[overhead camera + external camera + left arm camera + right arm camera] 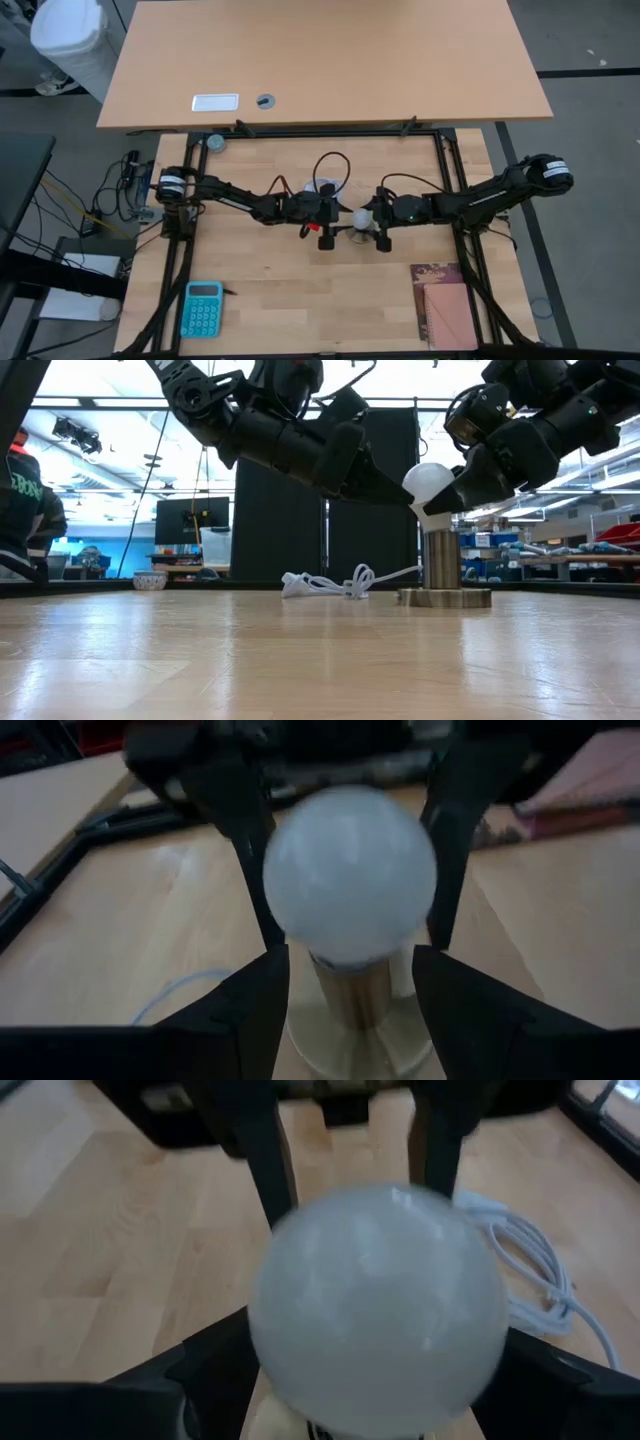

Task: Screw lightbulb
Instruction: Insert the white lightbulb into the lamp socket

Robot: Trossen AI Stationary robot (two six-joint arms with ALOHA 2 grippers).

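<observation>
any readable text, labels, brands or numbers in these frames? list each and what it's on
None can be read.
Teal calculator: key markings too small to read.
White plate on the far desk: nothing legible.
Brown booklet: pale cover ornament, no readable words.
Person's dark top in the low view: green lettering, cut off and blurred.
White bands on both arms' wrists: marks too small.
Lightbulb: no marking visible.

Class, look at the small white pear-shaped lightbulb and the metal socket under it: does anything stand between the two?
Nothing visible does. The white lightbulb sits directly atop the upright brass-coloured socket post; the coiled white cable lies off to one side on the table.
</observation>
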